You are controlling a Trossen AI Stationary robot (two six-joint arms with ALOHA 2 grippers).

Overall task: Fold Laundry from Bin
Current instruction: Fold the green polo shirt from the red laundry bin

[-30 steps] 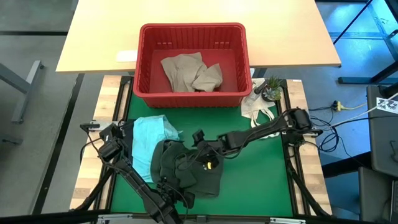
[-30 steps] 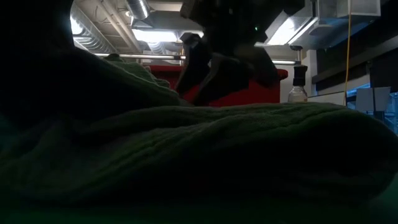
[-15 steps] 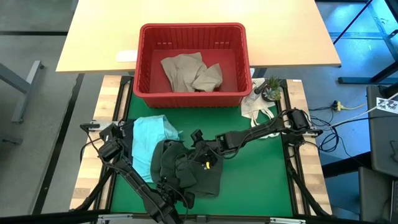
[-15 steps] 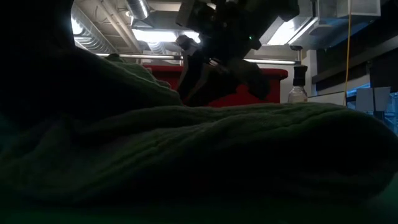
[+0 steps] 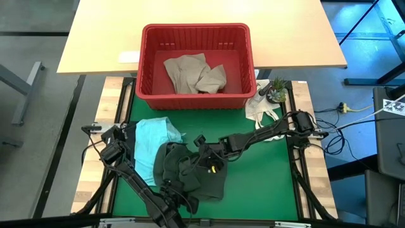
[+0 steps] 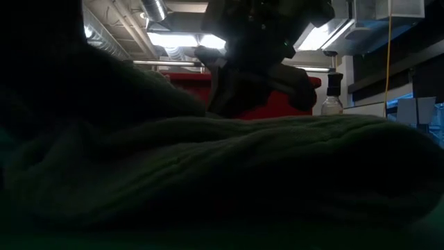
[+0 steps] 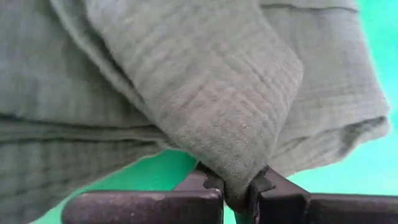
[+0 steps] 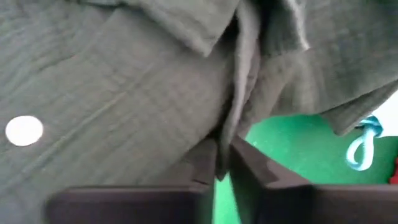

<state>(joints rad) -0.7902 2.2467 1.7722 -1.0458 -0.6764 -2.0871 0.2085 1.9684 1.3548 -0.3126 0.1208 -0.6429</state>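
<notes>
Both wrist cams show me what overhead hides: left gripper point(image 7: 239, 186) and right gripper point(image 8: 222, 163) each pinch the olive garment point(image 5: 190, 174). Red bin point(image 5: 147, 66) holds beige cloth point(image 5: 195, 73).

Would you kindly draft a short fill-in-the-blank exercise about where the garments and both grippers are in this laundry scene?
1. The beige-tan cloth garment lies inside the red plastic ____.
2. The left gripper has its jaws shut on a fold of the dark ____ green cloth garment.
3. The light teal cloth garment lies on the green ____, partly under the dark garment.
4. The right gripper has its jaws ____ on the same dark garment.

Missing words: basket; olive; mat; shut
</notes>
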